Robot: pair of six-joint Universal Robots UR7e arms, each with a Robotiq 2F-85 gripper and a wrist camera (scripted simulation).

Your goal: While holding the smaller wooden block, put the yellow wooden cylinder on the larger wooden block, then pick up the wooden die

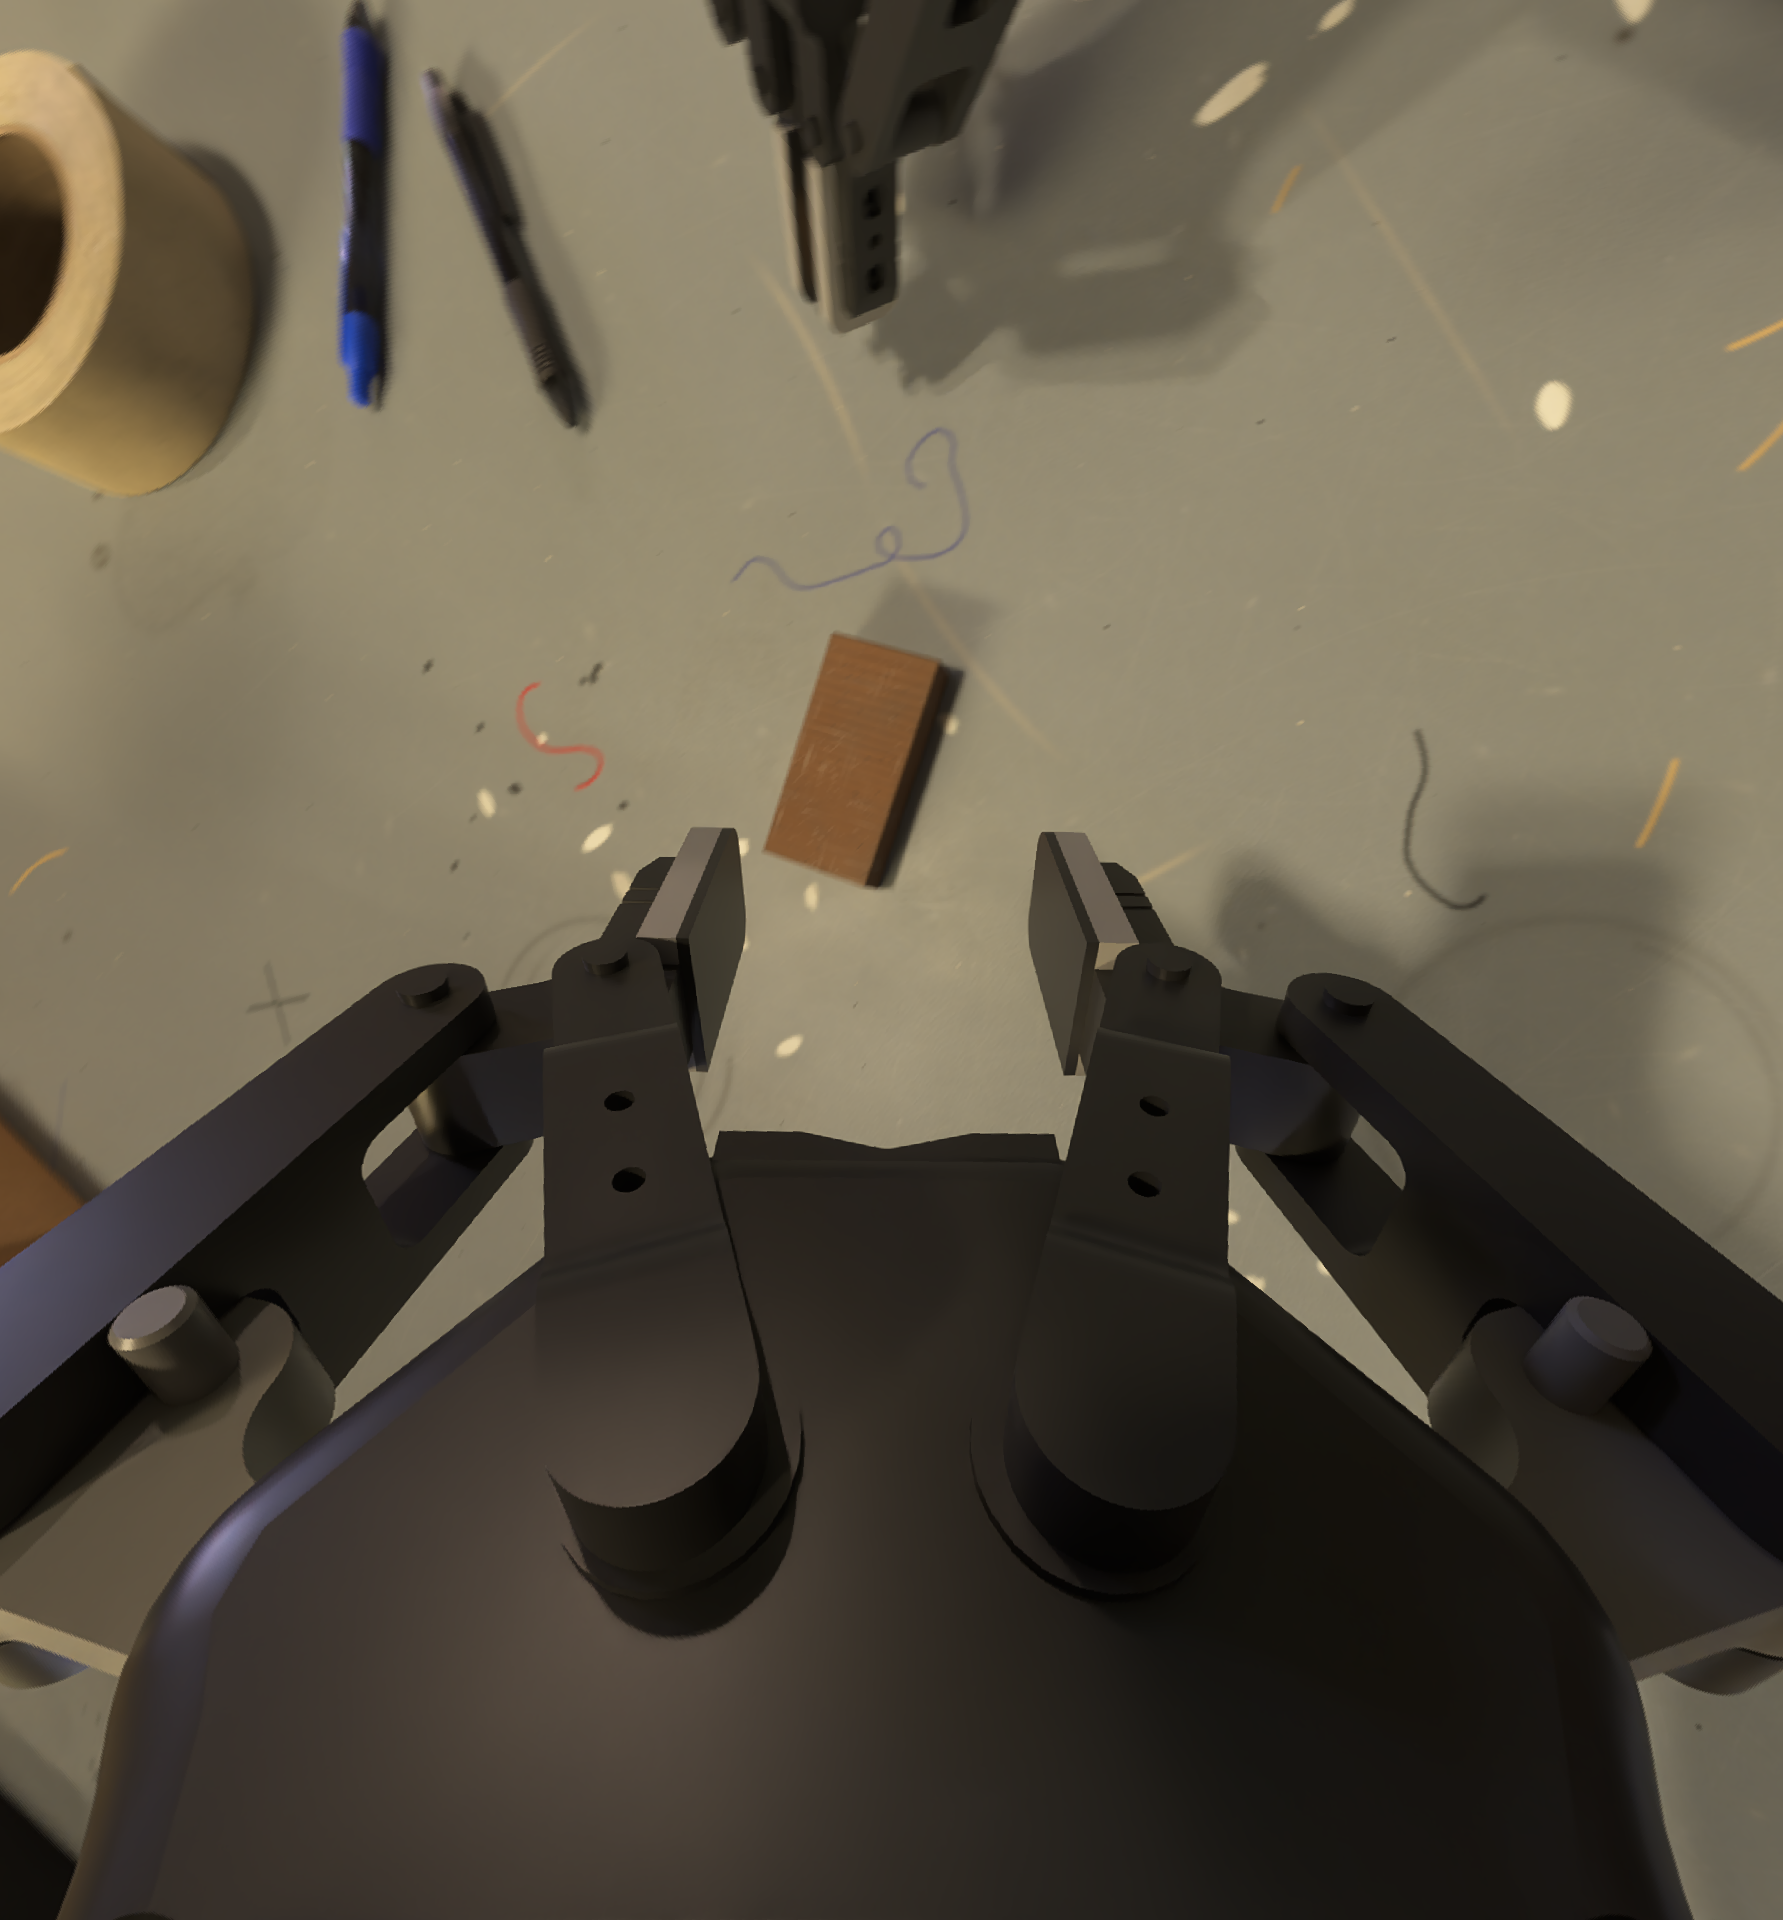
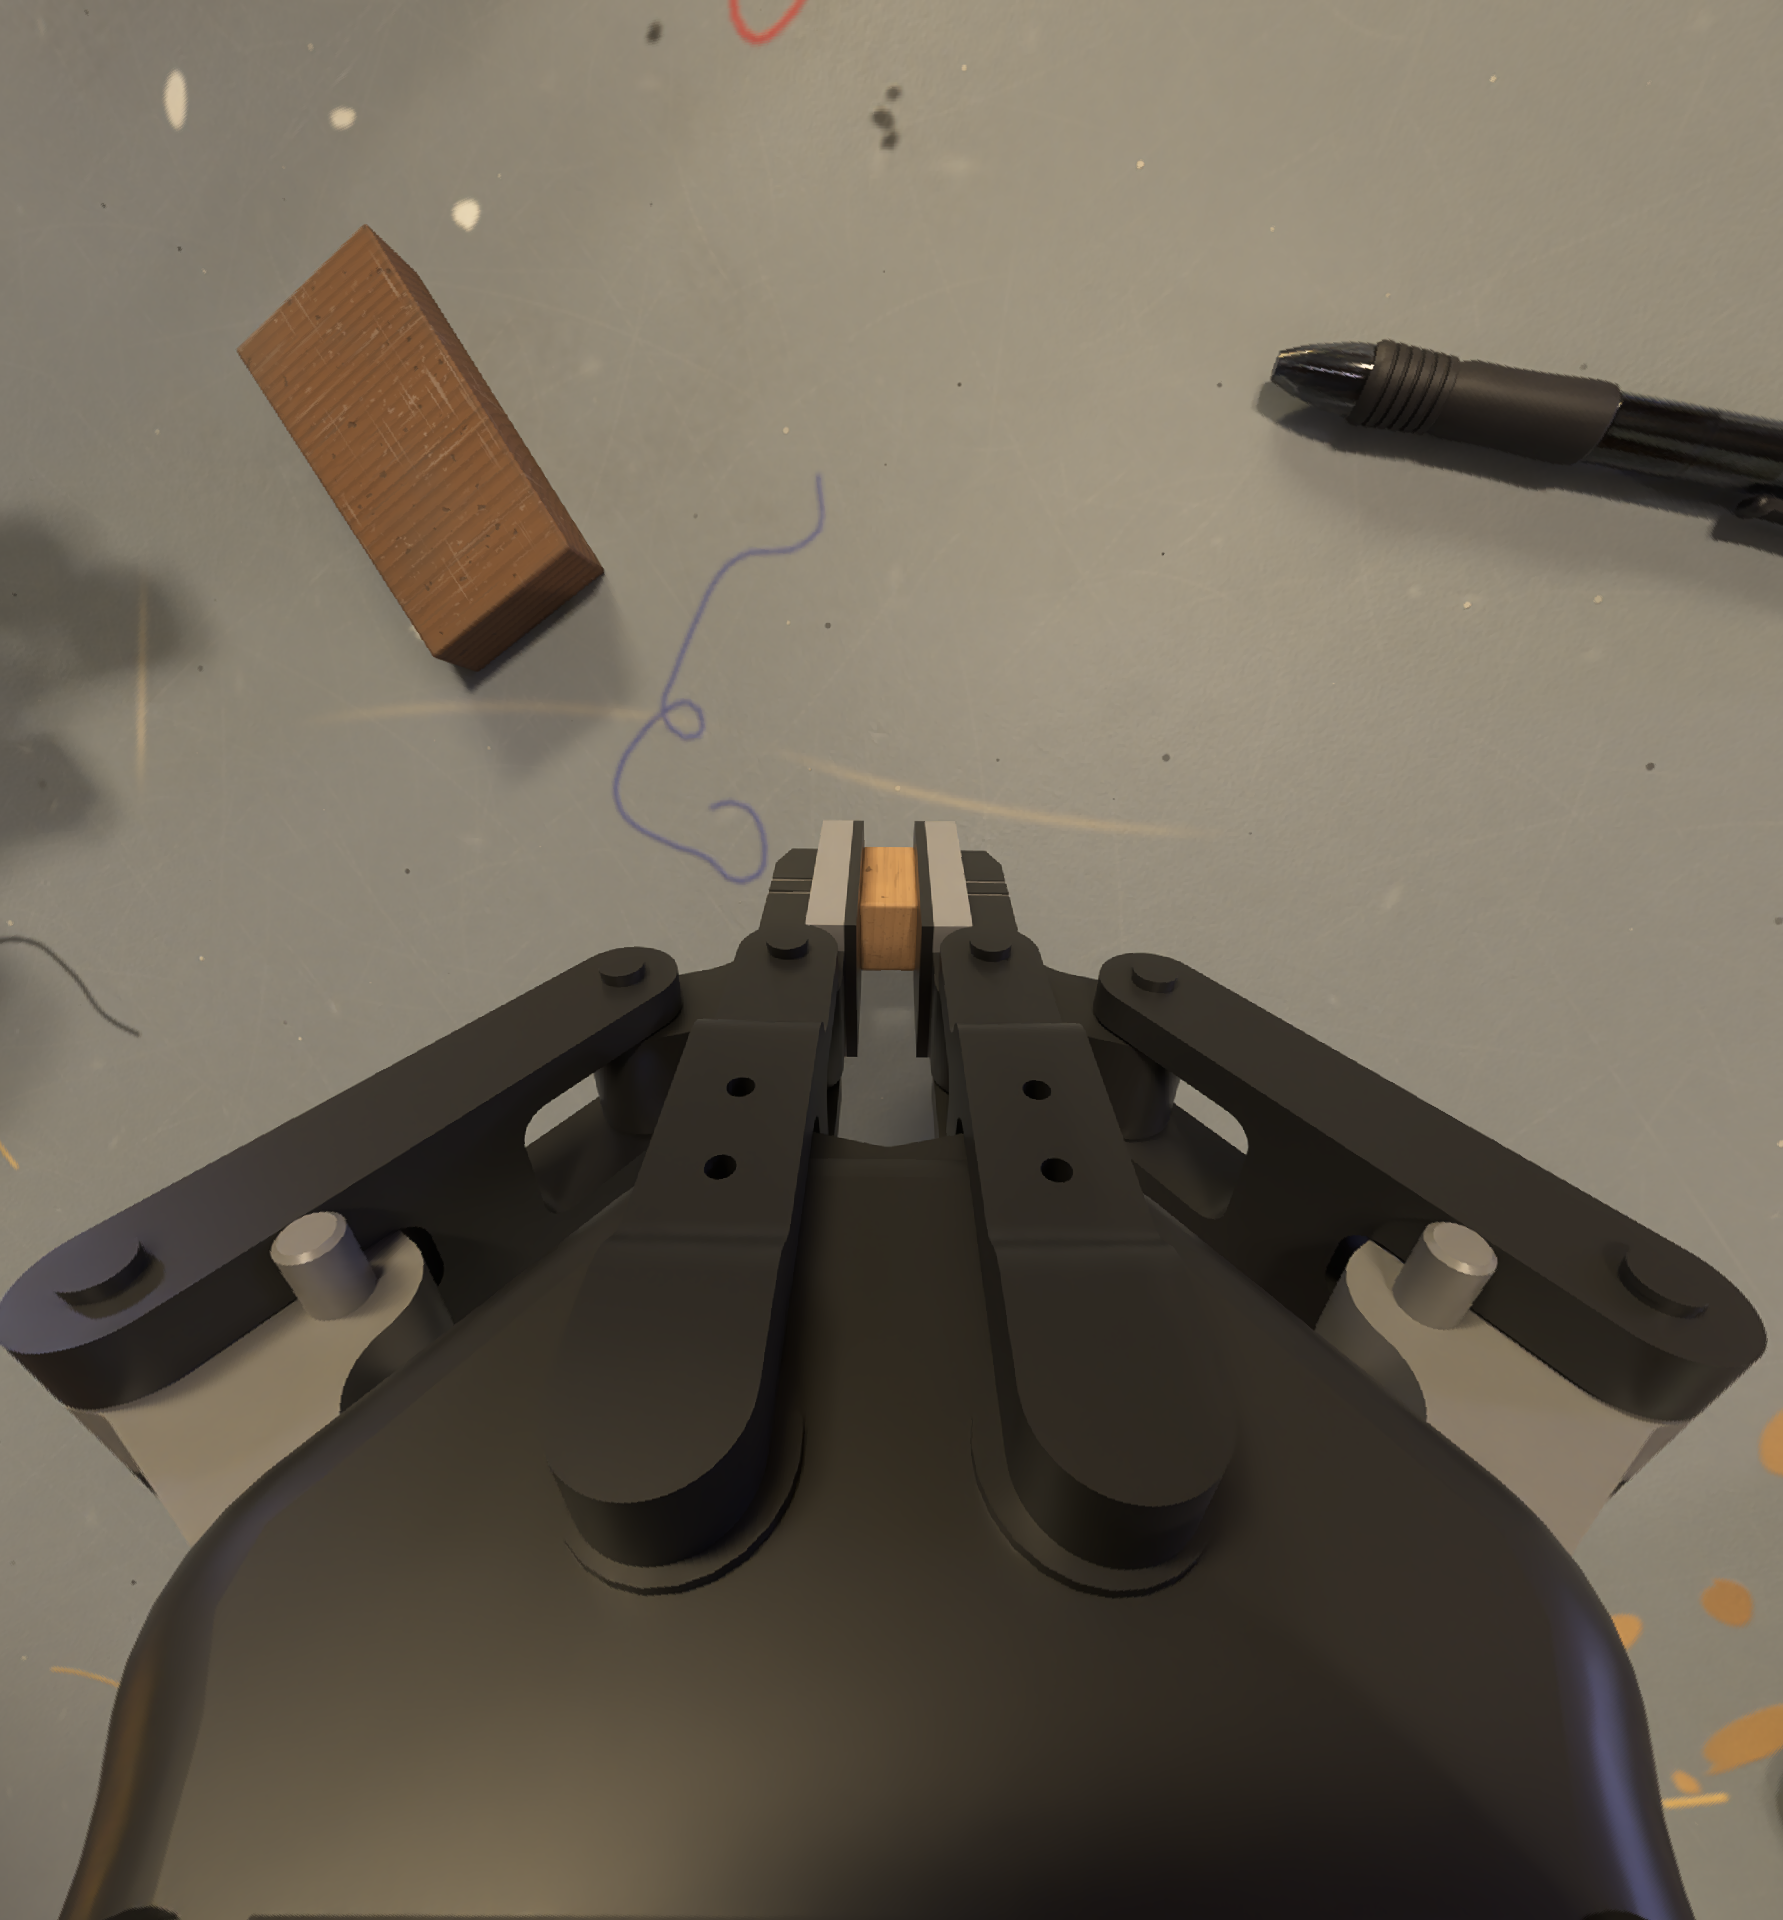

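1. A small light wooden block (image 2: 887, 906) sits pinched between the fingertips of the right claw (image 2: 888, 883), clear of the bench (image 2: 1178, 623) below.
2. The right claw is clenched on that block, its two grey pads (image 2: 831, 873) pressing on opposite faces.
3. A brown block (image 2: 414, 447) lies flat on the bench ahead and to the left of the right claw, well apart from it, its long side running diagonally.
4. In the left wrist view, the same brown block (image 1: 856, 758) rests just beyond the left claw (image 1: 887, 914), slightly left of the midline between the fingers.
5. The left claw hangs released, its fingers spread wide with nothing between them.
6. The right claw (image 1: 845, 249) shows at the top of the left wrist view, pointing down toward the bench, its shadow cast to the right.
7. A blue thread (image 2: 700, 686) curls across the bench between the brown block and the right claw.
8. A black pen (image 2: 1552, 426) lies at the right edge of the right wrist view.
9. The left wrist view also takes in a blue pen (image 1: 360, 208), a black pen (image 1: 508, 249) beside it, and a tan tape roll (image 1: 66, 270) standing on its flat end at far left.
10. A red thread (image 1: 560, 738) and a black thread (image 1: 1427, 831) lie on the speckled bench to either side of the brown block.
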